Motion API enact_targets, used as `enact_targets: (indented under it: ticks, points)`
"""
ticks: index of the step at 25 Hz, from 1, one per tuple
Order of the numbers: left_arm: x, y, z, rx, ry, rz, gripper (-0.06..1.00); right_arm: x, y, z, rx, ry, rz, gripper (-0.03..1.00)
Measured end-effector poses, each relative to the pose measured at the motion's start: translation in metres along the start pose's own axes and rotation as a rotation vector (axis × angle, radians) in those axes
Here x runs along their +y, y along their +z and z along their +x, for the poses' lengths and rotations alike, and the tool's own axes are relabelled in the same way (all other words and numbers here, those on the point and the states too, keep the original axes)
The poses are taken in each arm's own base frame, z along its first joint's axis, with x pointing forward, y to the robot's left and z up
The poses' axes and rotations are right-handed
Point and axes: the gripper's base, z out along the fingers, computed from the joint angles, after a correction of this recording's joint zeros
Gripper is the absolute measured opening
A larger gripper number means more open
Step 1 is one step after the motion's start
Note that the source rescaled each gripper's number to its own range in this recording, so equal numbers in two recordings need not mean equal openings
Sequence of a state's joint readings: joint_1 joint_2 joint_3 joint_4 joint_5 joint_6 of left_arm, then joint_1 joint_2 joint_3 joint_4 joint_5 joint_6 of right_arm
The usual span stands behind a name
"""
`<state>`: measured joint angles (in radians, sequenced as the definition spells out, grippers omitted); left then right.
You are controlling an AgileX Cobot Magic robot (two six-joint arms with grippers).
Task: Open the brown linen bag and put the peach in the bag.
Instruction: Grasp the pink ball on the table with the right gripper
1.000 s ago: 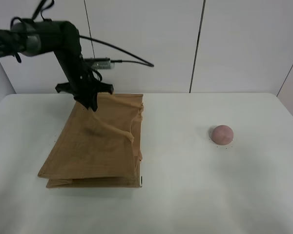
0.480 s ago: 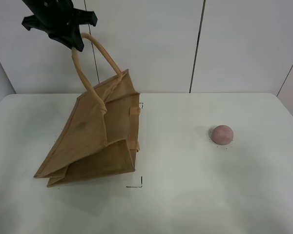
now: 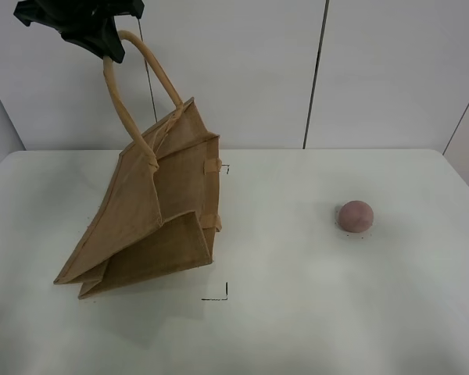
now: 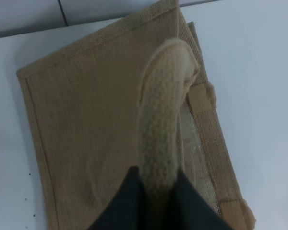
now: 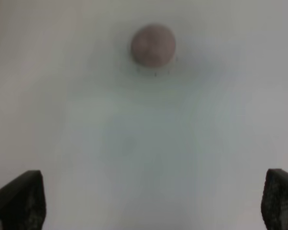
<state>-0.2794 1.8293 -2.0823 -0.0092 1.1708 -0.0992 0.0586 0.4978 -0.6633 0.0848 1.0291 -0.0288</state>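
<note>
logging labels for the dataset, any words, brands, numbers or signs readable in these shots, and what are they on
None: no readable text in any view.
The brown linen bag is plain weave, with no print or tag showing.
The peach shows no sticker.
The table carries only thin black corner marks, which are lines, not letters or numbers.

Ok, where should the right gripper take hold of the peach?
Take the peach across its widest middle, coming straight down from above. It is round and sits alone on the table, nothing touching it, so any jaw angle should work. The right gripper stands open.
</note>
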Motion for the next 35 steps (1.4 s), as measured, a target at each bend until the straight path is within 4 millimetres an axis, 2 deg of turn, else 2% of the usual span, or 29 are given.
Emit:
enact_targets:
  ticks: [2, 5, 7, 13, 17, 20, 23, 27, 35]
  points:
    - [0.0, 0.0, 0.0, 0.0, 0.002, 0.0, 0.0, -0.001, 0.023, -0.024, 0.102, 0.009, 0.002, 1.0]
    - [0.0, 0.0, 0.0, 0.0, 0.002, 0.0, 0.0, -0.004, 0.068, -0.058, 0.255, 0.021, 0.006, 1.0]
    - [0.0, 0.0, 0.0, 0.0, 0.003, 0.0, 0.0, -0.007, 0.107, -0.077, 0.363, 0.03, 0.009, 1.0]
    - [0.0, 0.0, 0.0, 0.0, 0.005, 0.0, 0.0, -0.014, 0.216, -0.118, 0.565, 0.041, 0.014, 1.0]
    - [0.0, 0.0, 0.0, 0.0, 0.005, 0.0, 0.0, -0.019, 0.276, -0.14, 0.598, 0.04, 0.015, 1.0]
    - [0.0, 0.0, 0.0, 0.0, 0.005, 0.0, 0.0, -0.015, 0.306, -0.151, 0.601, 0.027, 0.006, 1.0]
    - [0.0, 0.0, 0.0, 0.0, 0.007, 0.0, 0.0, -0.006, 0.325, -0.154, 0.602, 0.007, -0.005, 1.0]
    - [0.0, 0.0, 0.0, 0.0, 0.009, 0.0, 0.0, -0.005, 0.344, -0.146, 0.619, 0.005, -0.005, 1.0]
    - [0.0, 0.0, 0.0, 0.0, 0.009, 0.0, 0.0, -0.011, 0.381, -0.117, 0.704, -0.017, 0.027, 1.0]
